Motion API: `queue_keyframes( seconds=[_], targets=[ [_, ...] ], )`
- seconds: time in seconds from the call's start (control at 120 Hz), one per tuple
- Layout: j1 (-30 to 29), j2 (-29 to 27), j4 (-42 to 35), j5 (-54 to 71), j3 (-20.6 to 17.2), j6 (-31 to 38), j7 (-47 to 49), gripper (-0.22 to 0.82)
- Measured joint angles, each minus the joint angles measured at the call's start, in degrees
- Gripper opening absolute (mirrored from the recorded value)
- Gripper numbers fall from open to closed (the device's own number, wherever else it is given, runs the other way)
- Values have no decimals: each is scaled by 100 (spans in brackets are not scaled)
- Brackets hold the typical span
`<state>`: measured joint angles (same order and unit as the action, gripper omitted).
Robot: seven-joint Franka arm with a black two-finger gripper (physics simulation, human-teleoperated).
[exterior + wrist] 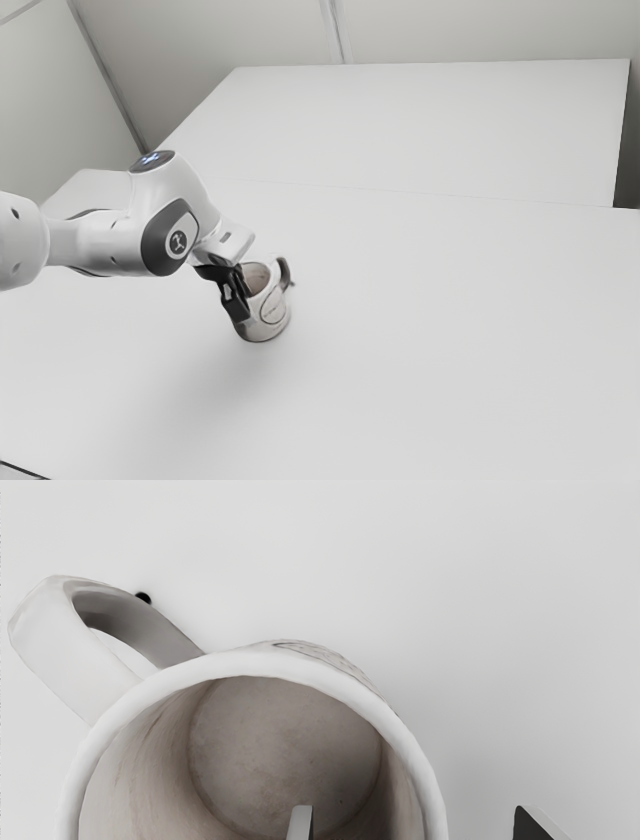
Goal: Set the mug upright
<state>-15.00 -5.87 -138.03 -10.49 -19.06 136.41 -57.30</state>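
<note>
The mug [273, 312], pale with a dark-lined print, has its mouth facing up and its base down at the table; whether it leans slightly I cannot tell. Its handle points toward the exterior view's upper right. My gripper [238, 296] is at the side of the mug nearer the arm. From the wrist, the mug [270, 665] shows its open mouth and inner bottom. The gripper [413, 824] is open across the rim, one finger over the mouth and the other outside the wall, with gaps visible on both sides of the wall.
The white table [450, 330] extends around the mug, with another white surface [420, 125] behind it. A small black spot [143, 598] shows beside the mug's handle. Pale walls stand at the back.
</note>
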Motion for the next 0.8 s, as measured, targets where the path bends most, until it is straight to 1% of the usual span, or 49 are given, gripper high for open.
queue_keyframes(
  seconds=[0.15, 0.333, 0.458, 0.583, 0.6, 0.633, 0.742, 0.767, 0.8],
  targets=[
    [-2, -102, 36, 2, -24, -52, 27, 51],
    [-9, -237, 331, 55, -96, -383, 298, 56],
    [-234, -163, 973, 145, -77, -959, 1028, 58],
    [-190, -88, 2105, 384, -28, -1739, 1874, 59],
    [-155, -49, 2255, 404, 13, -1844, 1975, 59],
    [33, 62, 2579, 439, 221, -2066, 2170, 59],
    [1060, 427, 3573, 508, 1368, -2771, 2734, 60],
    [1212, 518, 3806, 532, 1556, -2938, 2851, 60],
    [1300, 595, 4076, 584, 1695, -3154, 3001, 60]
  ],
)
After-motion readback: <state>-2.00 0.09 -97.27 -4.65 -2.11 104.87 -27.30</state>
